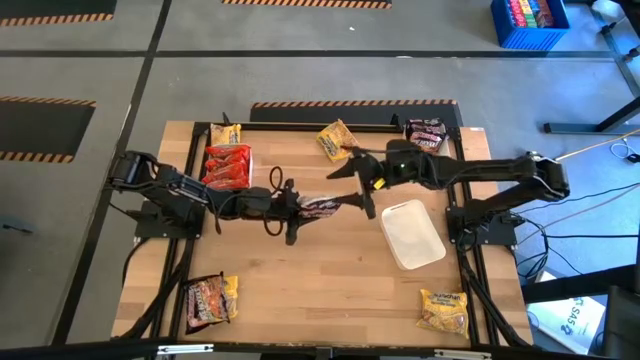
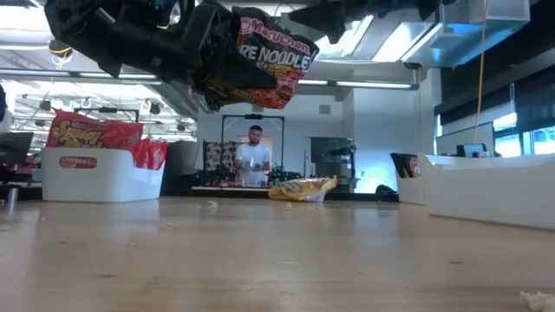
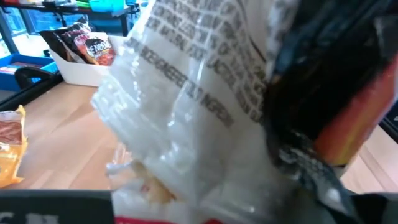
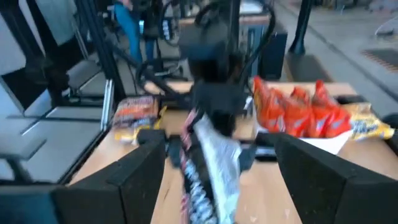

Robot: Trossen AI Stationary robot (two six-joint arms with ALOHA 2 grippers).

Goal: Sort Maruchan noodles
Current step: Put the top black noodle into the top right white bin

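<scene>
Dark crinkly plastic is what you have in the air: one brown-black Maruchan packet (image 1: 322,205) hangs above the middle of the table (image 1: 300,290), lifted well clear of the wood in the low view. Your left gripper (image 1: 297,203) is clamped on the packet's left end, and the packet's long axis runs left to right, its free end pointing at your right gripper (image 1: 357,187). That gripper sits just beside the free end, slightly to the far side, and its fingers (image 4: 134,168) stand wide apart with nothing between them in the right wrist view; the packet (image 4: 208,165) shows ahead of them, beyond their tips. So the left arm alone carries the packet, and the right arm is the nearer one to the dark packets.

The matching dark packets lie in the white tray (image 1: 424,133) at the far right corner. The tray of red-orange packets (image 1: 227,166) sits far left, behind the left arm. The empty-looking white tray (image 1: 412,233) lies just right of centre. Judging by colour, your packet has to travel right and far.
</scene>
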